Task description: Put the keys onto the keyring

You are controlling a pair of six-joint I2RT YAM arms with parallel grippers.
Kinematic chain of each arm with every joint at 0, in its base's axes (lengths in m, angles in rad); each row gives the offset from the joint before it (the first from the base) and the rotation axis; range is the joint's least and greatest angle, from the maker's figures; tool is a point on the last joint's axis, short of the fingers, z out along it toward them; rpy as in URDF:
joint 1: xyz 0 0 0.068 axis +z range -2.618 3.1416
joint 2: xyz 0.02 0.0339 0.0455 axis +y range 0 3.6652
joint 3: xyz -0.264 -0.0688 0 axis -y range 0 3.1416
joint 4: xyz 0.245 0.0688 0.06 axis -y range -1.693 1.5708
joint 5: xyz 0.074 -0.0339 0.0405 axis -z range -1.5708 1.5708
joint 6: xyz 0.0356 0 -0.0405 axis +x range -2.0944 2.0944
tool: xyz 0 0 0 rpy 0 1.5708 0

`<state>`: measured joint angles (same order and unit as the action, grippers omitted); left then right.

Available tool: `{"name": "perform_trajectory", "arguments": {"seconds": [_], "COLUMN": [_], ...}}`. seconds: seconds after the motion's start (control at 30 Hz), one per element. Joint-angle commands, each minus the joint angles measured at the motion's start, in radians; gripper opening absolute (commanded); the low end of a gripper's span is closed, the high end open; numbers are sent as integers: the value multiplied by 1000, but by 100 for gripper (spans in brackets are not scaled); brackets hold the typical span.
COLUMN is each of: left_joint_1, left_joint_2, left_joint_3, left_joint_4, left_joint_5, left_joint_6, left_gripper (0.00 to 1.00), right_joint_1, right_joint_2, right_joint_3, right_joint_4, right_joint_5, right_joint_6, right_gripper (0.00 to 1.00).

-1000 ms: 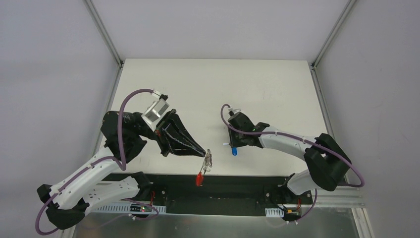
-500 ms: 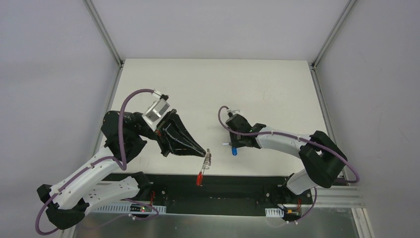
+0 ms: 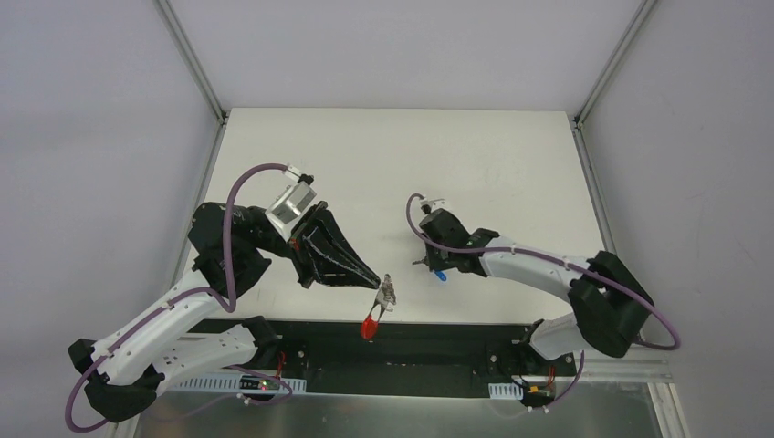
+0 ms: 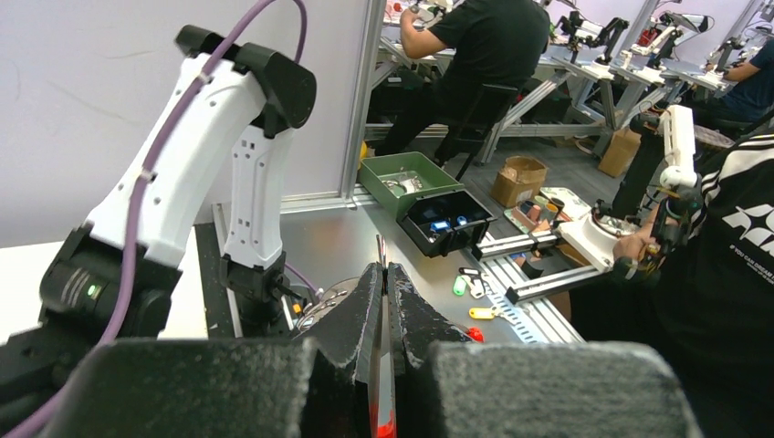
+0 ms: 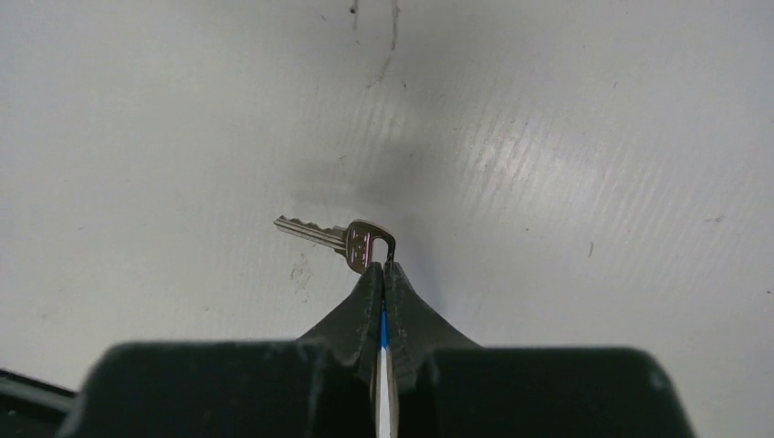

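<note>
The left claw (image 3: 376, 284) is closed tight on the keyring (image 3: 387, 294). Its silver rings bunch just past the fingertips, and the red strip (image 3: 368, 326) hangs from them toward the near edge of the counter (image 3: 411, 164). In the left wrist view the left claw (image 4: 383, 270) has its two pads pressed almost together. A thin sliver of the red strip (image 4: 385, 422) shows edge-on in the narrow slot between them.

The right claw (image 3: 433, 266) sits well apart from the left one, to its right, low over the near middle of the counter. It is clamped on the keys (image 3: 441, 273), with only a bit of the blue tag peeking out beside the fingers. In the right wrist view the right claw (image 5: 381, 270) is pinched shut on the key's head, with the blue tag (image 5: 383, 330) behind seen as a thin blue line between the pads. The small metal key (image 5: 339, 238) sticks out just beyond the tips, its blade pointing left over the white counter (image 5: 566, 137). Whether the key touches the surface cannot be told.
</note>
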<state>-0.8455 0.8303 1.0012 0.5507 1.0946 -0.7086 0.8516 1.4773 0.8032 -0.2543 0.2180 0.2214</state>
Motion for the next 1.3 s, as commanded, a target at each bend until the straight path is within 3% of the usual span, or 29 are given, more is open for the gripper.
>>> {"name": "perform_trajectory", "arguments": {"seconds": [0.0,0.17,0.27,0.43,0.63,0.83,0.87,1.0,1.27], "left_joint_1": [-8,-9,-8,-8,-8,-9,-8,-9,-8], "left_joint_2": [-6,-7,-2,7,2,-6,-8,-11,-5], "left_joint_3": [18,19,20,17,12,18,17,18,20], "left_joint_4": [47,51,62,93,102,66,58,32,18], "left_joint_5": [13,13,17,22,19,22,22,22,30], "left_joint_6": [19,16,8,-11,-23,-4,3,22,41], "left_gripper": [0,0,0,0,0,0,0,0,0], "right_joint_1": [12,13,13,13,13,22,23,26,29], "right_joint_2": [-211,-475,-542,-452,-285,-146,-141,-158,-206], "right_joint_3": [-10,-23,41,130,-11,-49,-55,-64,-70], "right_joint_4": [-33,-79,-188,-346,-153,-68,-57,-42,-94], "right_joint_5": [4,-70,-129,-132,-137,-102,-99,-82,-51], "right_joint_6": [-36,-91,-134,-142,-26,40,44,55,38], "right_gripper": [0,0,0,0,0,0,2,29,33]}}
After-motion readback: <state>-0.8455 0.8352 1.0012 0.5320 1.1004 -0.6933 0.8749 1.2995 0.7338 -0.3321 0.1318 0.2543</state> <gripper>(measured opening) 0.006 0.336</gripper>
